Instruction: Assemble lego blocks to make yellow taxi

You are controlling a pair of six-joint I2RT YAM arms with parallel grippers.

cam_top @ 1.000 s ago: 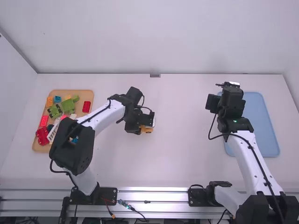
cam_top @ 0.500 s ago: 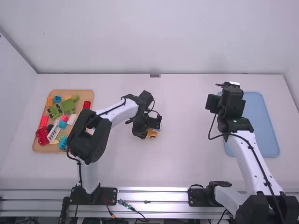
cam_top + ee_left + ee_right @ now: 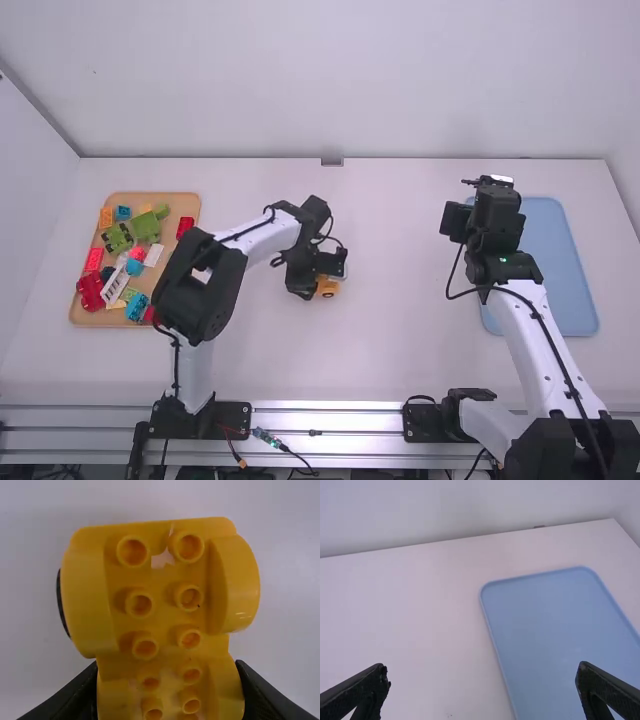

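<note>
Left gripper (image 3: 328,280) is clamped on the yellow car body (image 3: 162,595), one finger on each side. I've got it left of mid-table, between the two trays; can't tell if it's touching the tabletop. Two rows of round studs show, with bulged sides like fenders. Right gripper (image 3: 495,208) is open, nothing between the fingers, near the blue tray (image 3: 548,262). Wooden tray (image 3: 181,204) at far left holds the loose parts: green blocks (image 3: 146,227), red brick (image 3: 185,227), white ladder-like piece (image 3: 115,286), plus more colored blocks.
</note>
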